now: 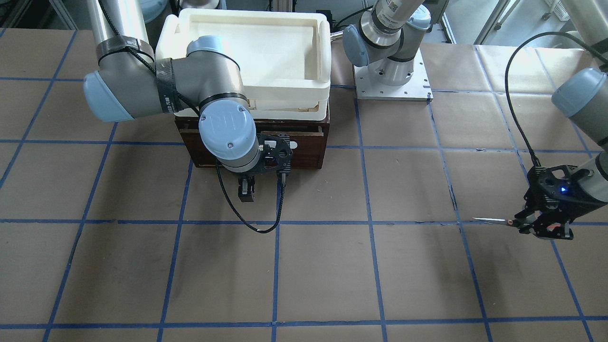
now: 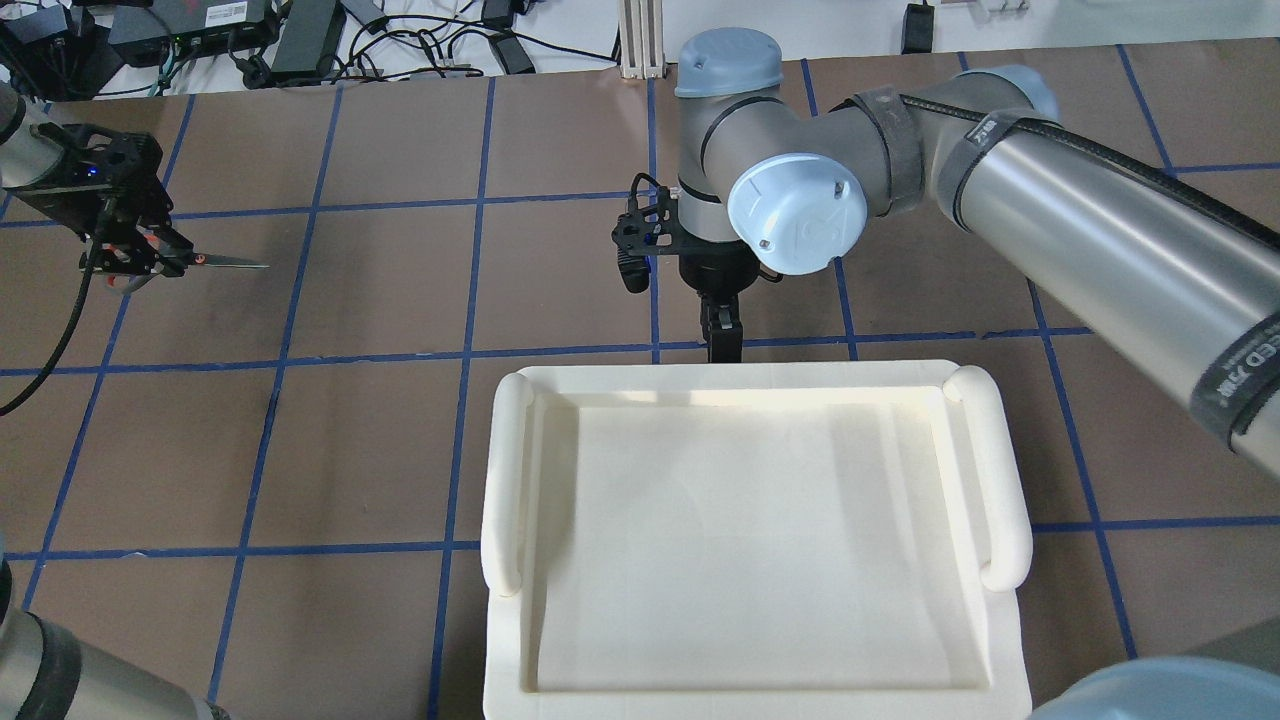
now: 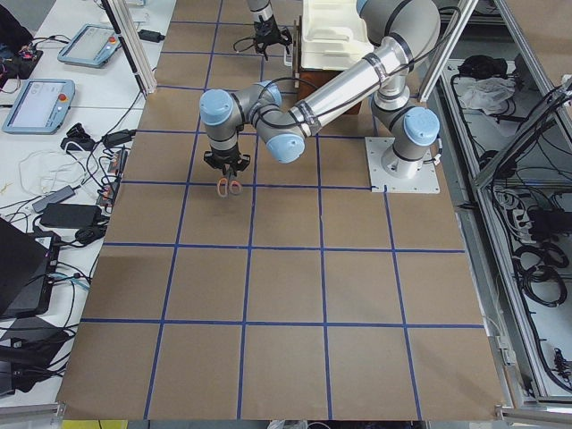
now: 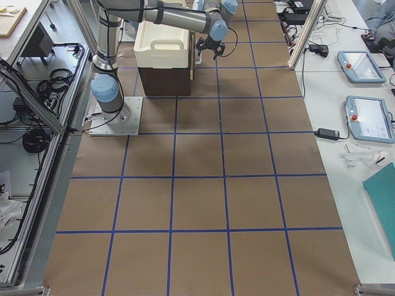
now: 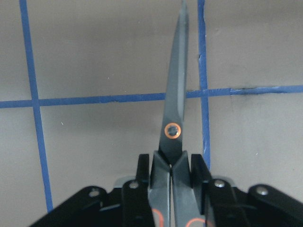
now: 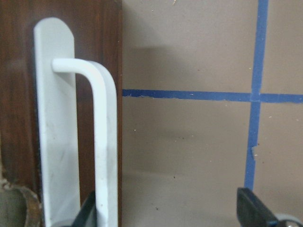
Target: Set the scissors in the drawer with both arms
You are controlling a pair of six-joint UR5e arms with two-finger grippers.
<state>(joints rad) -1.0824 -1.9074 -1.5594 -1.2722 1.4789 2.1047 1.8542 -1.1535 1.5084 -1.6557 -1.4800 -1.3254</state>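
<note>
Two claws sit well apart. On the robot's left, the left claw [image 1: 541, 227] grips the scissors [image 1: 494, 220] by their handles, blades together and level above the surface. Farther back, toward the robot's edge, the right claw [image 1: 246, 194] spreads wide around the white bar handle [image 6: 107, 142] of the drawer [image 1: 308, 153].

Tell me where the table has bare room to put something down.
Free: the table squares between the drawer and the scissors in the left gripper, and all rows on the operators' side. Crowded: the drawer front, where the open right gripper is at the handle.
</note>
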